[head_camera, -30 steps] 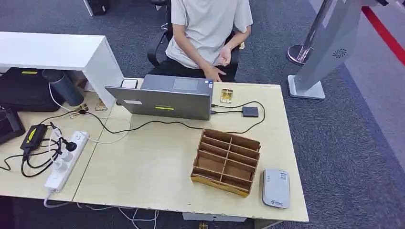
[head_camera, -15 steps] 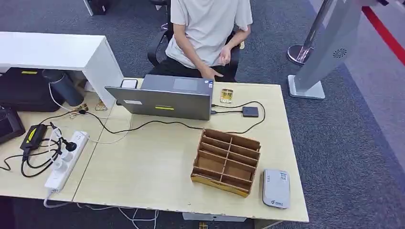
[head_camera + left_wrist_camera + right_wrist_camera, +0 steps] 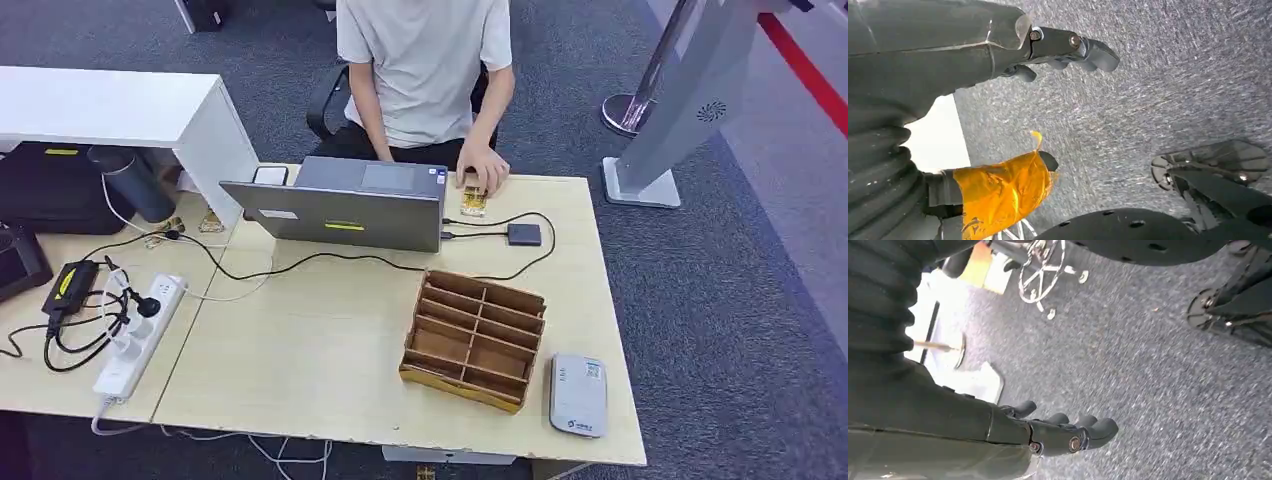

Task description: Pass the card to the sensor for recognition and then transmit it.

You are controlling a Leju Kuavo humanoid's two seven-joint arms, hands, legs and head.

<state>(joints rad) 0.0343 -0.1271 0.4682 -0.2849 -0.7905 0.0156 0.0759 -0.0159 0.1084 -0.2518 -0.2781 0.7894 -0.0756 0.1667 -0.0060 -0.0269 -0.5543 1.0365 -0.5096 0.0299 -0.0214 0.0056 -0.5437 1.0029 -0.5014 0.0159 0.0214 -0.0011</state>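
Since earlier, the person's hand (image 3: 484,168) reaches the card (image 3: 474,203) at the desk's (image 3: 300,340) far edge; left hand (image 3: 998,50) and right hand (image 3: 1048,432) hang empty, fingers loosely apart; picking up the card comes next.

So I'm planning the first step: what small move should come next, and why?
Probably wait with both arms hanging. The person's hand rests on the card beside the laptop, while the left hand and right hand are empty above the carpet.
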